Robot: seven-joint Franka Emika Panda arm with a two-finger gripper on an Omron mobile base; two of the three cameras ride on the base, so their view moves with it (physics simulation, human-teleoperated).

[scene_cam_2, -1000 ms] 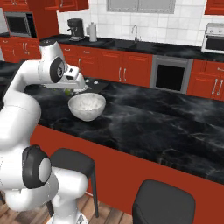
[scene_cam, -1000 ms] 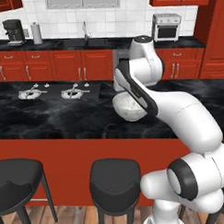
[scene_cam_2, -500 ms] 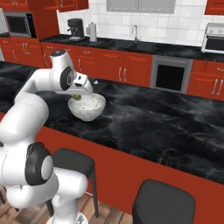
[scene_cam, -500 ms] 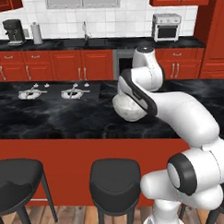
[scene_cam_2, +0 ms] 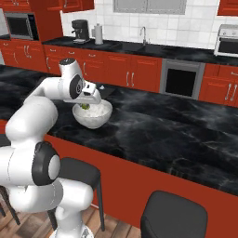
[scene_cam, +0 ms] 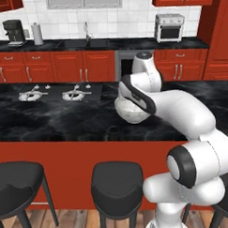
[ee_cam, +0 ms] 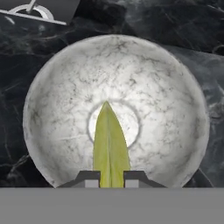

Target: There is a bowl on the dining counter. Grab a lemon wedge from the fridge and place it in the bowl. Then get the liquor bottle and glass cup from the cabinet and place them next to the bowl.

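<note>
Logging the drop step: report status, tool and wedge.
Tool shut on lemon wedge. Wedge centred over bowl on dining counter, not released. Nothing in the way.

The arm (scene_cam: 148, 93) hides much of the bowl (scene_cam: 130, 113); the lemon wedge's (ee_cam: 110, 144) base sits hidden between the fingertips (ee_cam: 89, 178).

White, glossy, rounded arm segments are seen, joined by dark grey to black ring joints. A thick bulbous lower segment carries a large dark disc. Beside the bowl (scene_cam_2: 93, 115), a cylindrical white wrist bears a small dark round cap. Two small dark finger tips (ee_cam: 92, 177) have light grey faces.
</note>
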